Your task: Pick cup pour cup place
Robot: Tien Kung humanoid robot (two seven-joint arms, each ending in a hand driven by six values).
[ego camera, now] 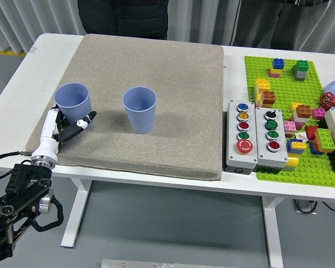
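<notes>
Two blue cups stand upright on a grey mat (173,78). The left cup (73,100) is near the mat's left edge; the right cup (139,109) is near its middle. My left hand (67,127) comes in from the lower left. Its fingers are spread around the lower part of the left cup, close to its base. It holds nothing. The right hand is out of view.
Two grey button boxes (255,134) sit right of the mat. A green baseplate (318,167) with several coloured bricks lies at the far right. A person in dark clothes (123,17) stands at the far side.
</notes>
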